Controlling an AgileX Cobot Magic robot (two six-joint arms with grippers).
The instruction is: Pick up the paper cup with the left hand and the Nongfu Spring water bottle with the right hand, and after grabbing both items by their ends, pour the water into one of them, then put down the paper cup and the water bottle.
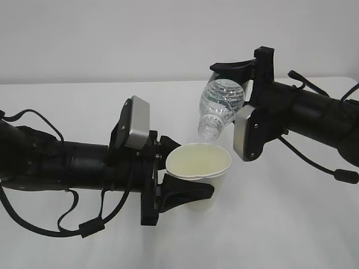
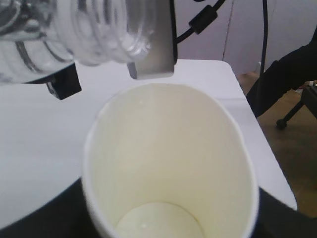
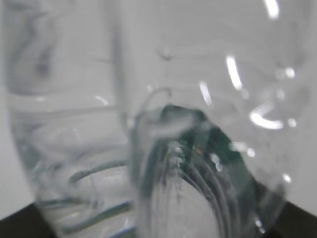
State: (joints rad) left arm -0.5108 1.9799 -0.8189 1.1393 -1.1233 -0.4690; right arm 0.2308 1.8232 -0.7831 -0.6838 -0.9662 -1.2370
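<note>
- Paper cup (image 1: 199,162) and Nongfu Spring water bottle (image 1: 220,107) both ride off the white table (image 1: 291,224) in my exterior view. The left hand (image 1: 182,174) has its jaws clamped on the cup's body and tips its rim toward the bottle. The right hand (image 1: 238,84) has its jaws clamped on the bottle's base end, so the neck points down, just above the rim and not touching it. One cup, one bottle, two arms — bare tabletop all round them.
- Left wrist view alone shows the cup's (image 2: 168,163) cream inside and round bottom; I cannot make out water there. The bottle mouth (image 2: 114,29) hangs above the far rim. The table's right edge drops to the floor.
- Right wrist view is filled by blurred clear ribs (image 3: 148,148) with a dark green patch — I see dark jaw tips in the bottom corners here.
</note>
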